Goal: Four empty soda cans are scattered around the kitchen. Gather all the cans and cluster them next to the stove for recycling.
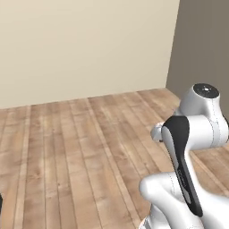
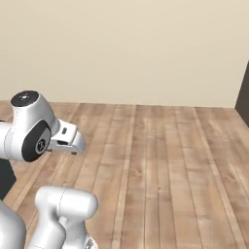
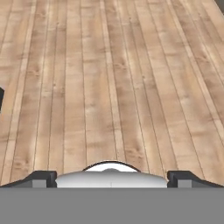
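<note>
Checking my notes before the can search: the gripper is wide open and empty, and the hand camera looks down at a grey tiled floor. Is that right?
Not quite: the floor is not grey tile. The hand view shows a wooden plank floor. The rest holds: the gripper is wide open with nothing between its fingertips.

We note a floor [image 1: 80, 152] of light brown wood planks with grey-tan grain streaks and thin darker seams running lengthwise. The back wall [image 1: 85, 44] is plain cream-beige, unpatterned. To the right in the left base view we record a flat taupe-grey wall panel [image 1: 201, 44]. The arm [image 1: 197, 134] is glossy white with a black inset band and a dark cap on its top joint. The finger tips [image 3: 41, 178] are dark grey.
</note>
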